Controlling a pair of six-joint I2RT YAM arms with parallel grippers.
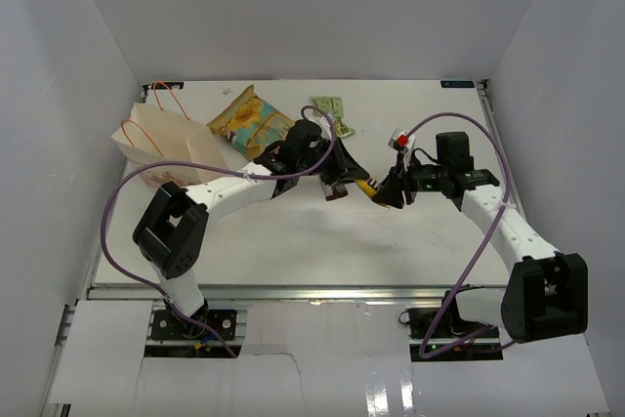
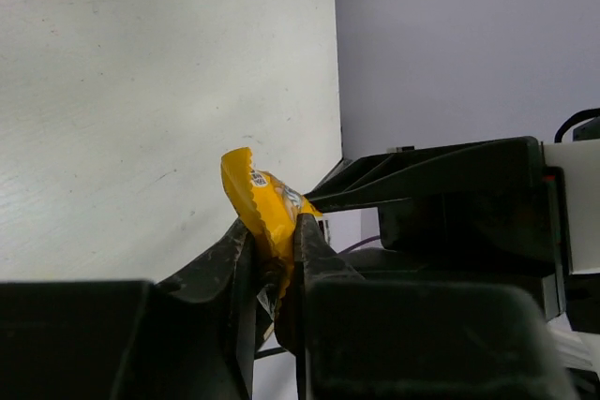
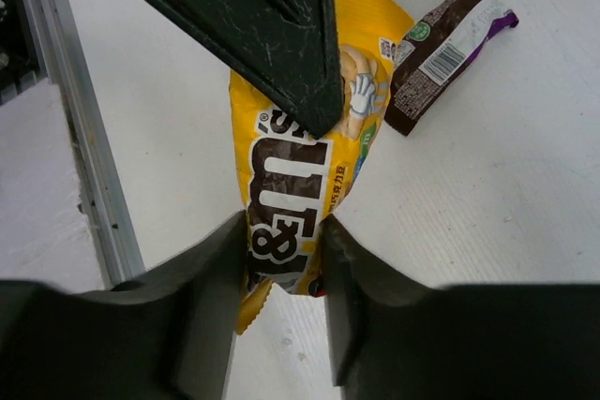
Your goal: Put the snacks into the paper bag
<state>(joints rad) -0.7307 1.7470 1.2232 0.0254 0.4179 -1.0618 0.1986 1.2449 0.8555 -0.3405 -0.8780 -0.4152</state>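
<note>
Close to me, the two arms are fixed at the near edge of the white table (image 1: 293, 241), and both reach in toward the middle. There they meet at one snack, a yellow bar (image 3: 291, 185) with brown letters on it. The right gripper (image 3: 283, 231) has its two black fingers pressed on the sides of the bar, one on each side, at the lower end. The left gripper (image 2: 275, 231) pinches the other end, where the edge of the wrapper is crinkly and sticks up past its fingers. So both grippers hold the same yellow bar, up off the table. Just past it, a brown bar (image 3: 441, 49) lies flat on the table, close to the yellow one but not touching it. Farther back, two green sachets (image 1: 329, 107) lie near the far edge. To the left of them is the big yellow-and-teal chip bag (image 1: 249, 122). Right next to that, in the far left corner, is the paper bag (image 1: 166, 148) with its orange handles; it stands up.
</note>
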